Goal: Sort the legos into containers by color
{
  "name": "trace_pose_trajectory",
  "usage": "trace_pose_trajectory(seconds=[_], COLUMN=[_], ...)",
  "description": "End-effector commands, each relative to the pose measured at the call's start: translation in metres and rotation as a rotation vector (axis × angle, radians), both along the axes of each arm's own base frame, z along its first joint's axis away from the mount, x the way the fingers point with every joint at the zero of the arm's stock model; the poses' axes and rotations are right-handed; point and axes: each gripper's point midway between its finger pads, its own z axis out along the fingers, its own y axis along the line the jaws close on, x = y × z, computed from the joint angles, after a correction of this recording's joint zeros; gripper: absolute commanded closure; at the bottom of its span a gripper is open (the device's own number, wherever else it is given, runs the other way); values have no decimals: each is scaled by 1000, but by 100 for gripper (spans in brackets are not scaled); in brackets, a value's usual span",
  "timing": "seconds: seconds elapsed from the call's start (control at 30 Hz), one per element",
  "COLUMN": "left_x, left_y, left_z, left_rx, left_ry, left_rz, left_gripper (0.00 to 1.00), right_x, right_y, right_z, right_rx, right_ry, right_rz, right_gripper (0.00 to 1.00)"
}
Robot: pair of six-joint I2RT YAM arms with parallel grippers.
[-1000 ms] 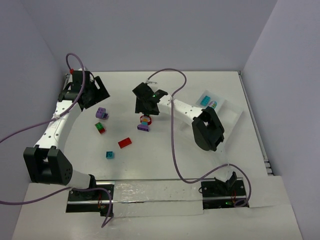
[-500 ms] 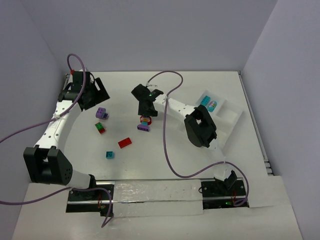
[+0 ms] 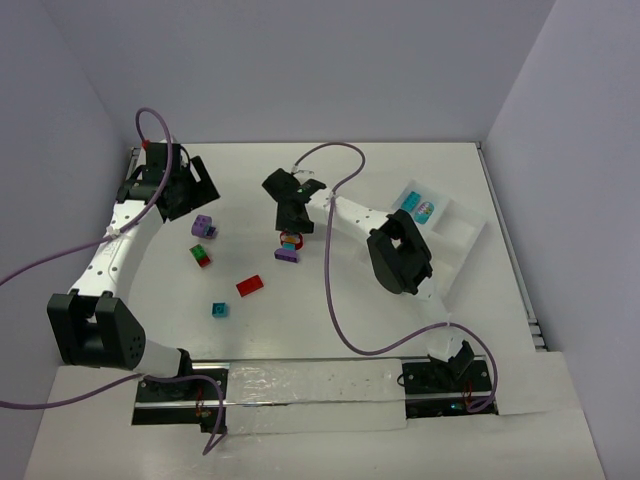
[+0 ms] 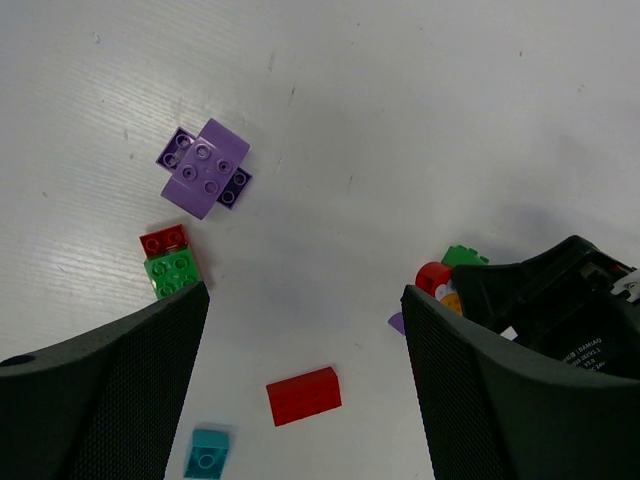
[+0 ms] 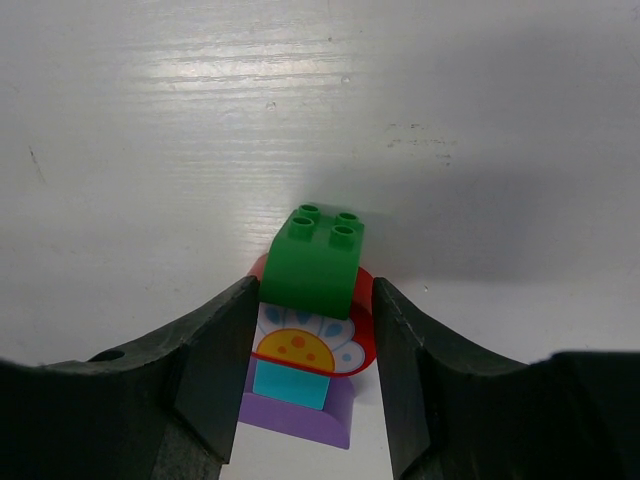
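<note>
My right gripper (image 3: 291, 222) hangs over a small stack of legos (image 3: 289, 246) mid-table. In the right wrist view its fingers (image 5: 225, 350) closely flank the stack: a green brick (image 5: 312, 265) on a red round flower piece (image 5: 365, 335), with a teal brick (image 5: 290, 385) and a purple brick (image 5: 300, 418) below. The left finger touches the green brick and a thin gap remains on the right. My left gripper (image 4: 305, 290) is wide open and empty, high above a purple brick (image 4: 204, 167), a green-and-red pair (image 4: 170, 262), a red brick (image 4: 303, 395) and a teal brick (image 4: 207, 453).
The white tray (image 3: 462, 232) sits at the right, partly hidden by my right arm; one far compartment holds a teal brick (image 3: 410, 199) and a pale multicoloured piece (image 3: 426, 210). Purple cables loop over the table. Walls close in at the back and both sides.
My right arm's elbow has swung left and the right gripper has come down over the stack and closed partway. The left arm and the loose bricks have not moved.
</note>
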Motion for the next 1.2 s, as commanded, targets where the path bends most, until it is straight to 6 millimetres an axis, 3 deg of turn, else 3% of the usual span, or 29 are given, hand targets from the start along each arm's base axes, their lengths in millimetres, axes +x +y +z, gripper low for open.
trace_pose_trajectory(seconds=[0.0, 0.13, 0.43, 0.6, 0.83, 0.87, 0.93, 1.03, 1.1, 1.17], left_x=[3, 4, 8, 7, 8, 9, 10, 9, 3, -5], left_y=[1, 4, 5, 2, 1, 0, -4, -20, -41, -74], left_z=[9, 9, 9, 3, -5, -6, -8, -6, -4, 5], left_rx=[8, 21, 38, 28, 31, 27, 7, -58, -153, -307], left_ry=[-18, -18, -12, 2, 27, 30, 34, 8, -19, -93], left_rz=[-9, -12, -18, -25, -45, -46, -52, -100, -176, -319], left_gripper=[14, 14, 14, 14, 14, 14, 14, 14, 14, 15], right_x=[16, 19, 24, 30, 20, 19, 17, 17, 18, 19], right_y=[7, 6, 0, 1, 3, 2, 0, -1, 0, 3], right_z=[8, 10, 4, 3, -3, -3, 2, 13, 27, 48], right_rx=[40, 49, 42, 38, 53, 51, 51, 56, 76, 116], right_ry=[-33, -37, -51, -60, -23, -23, -27, -47, -71, -105], right_rz=[-24, -34, -70, -61, -28, -25, -22, -11, -1, 5], right_gripper=[34, 30, 40, 59, 60, 63, 84, 99, 100, 100])
